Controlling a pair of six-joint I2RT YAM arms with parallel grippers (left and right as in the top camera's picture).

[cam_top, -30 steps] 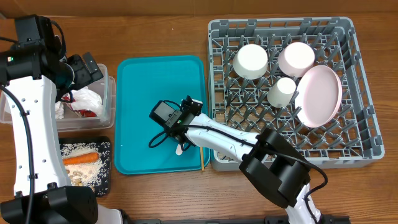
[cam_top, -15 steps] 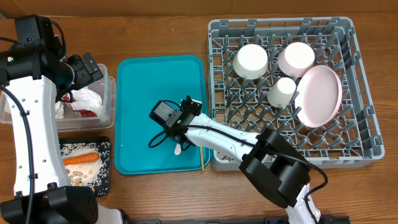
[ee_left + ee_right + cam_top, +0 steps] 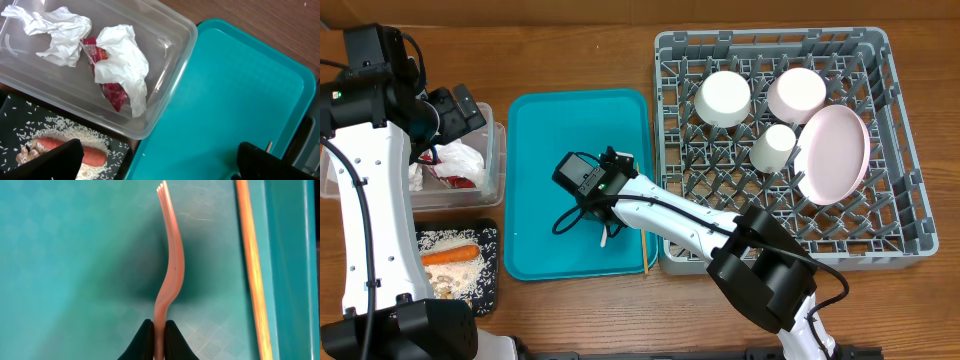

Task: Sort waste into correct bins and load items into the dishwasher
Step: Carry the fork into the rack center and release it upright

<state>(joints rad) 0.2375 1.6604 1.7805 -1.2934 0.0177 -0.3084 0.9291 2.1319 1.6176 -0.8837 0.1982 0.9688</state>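
as the right gripper clamps it, fork juts ahead.

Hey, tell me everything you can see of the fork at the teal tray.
The fork is thin, pale and plastic-looking. The right wrist view shows it edge-on, with a gentle S-curve from handle to tines. The right gripper is shut on its handle end, and the tines point away from it. It is over the teal tray. A soft shadow beneath suggests it is lifted, though I cannot tell whether the tines touch. The chopstick lies apart, alongside.
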